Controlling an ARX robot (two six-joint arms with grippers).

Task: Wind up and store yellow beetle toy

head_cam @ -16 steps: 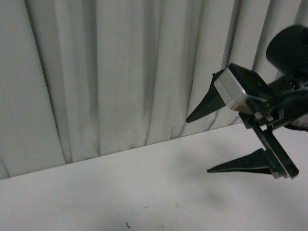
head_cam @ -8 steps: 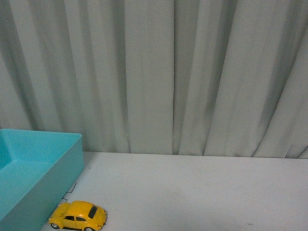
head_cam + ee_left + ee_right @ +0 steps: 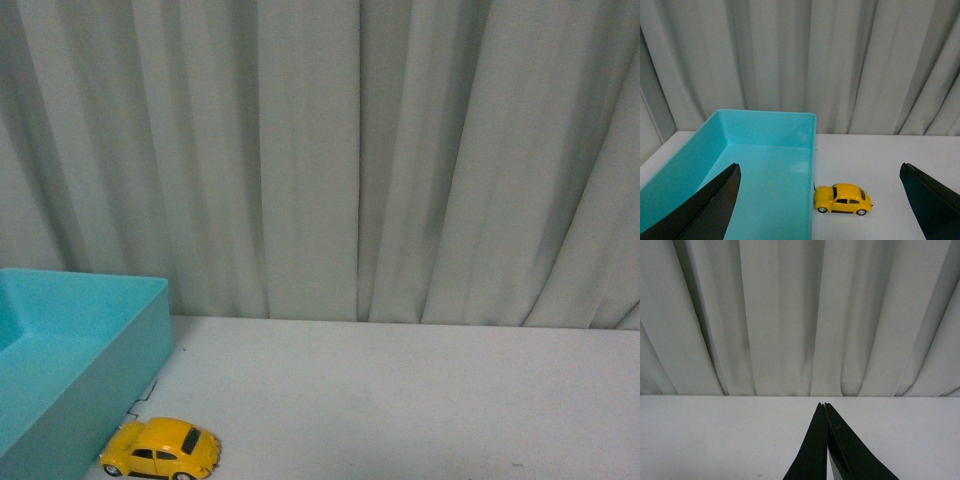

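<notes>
White table (image 3: 910, 155): left pincer (image 3: 818, 168) spread wide, facing yellow beetle toy (image 3: 842, 198).

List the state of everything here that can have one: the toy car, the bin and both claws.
yellow beetle toy: upright on its wheels on the table, outside the bin and close beside its wall, not gripped.
teal bin: open-topped, nothing visible inside.
left claw: open wide, holding nothing.
right claw: shut, fingertips together, holding nothing.
</notes>
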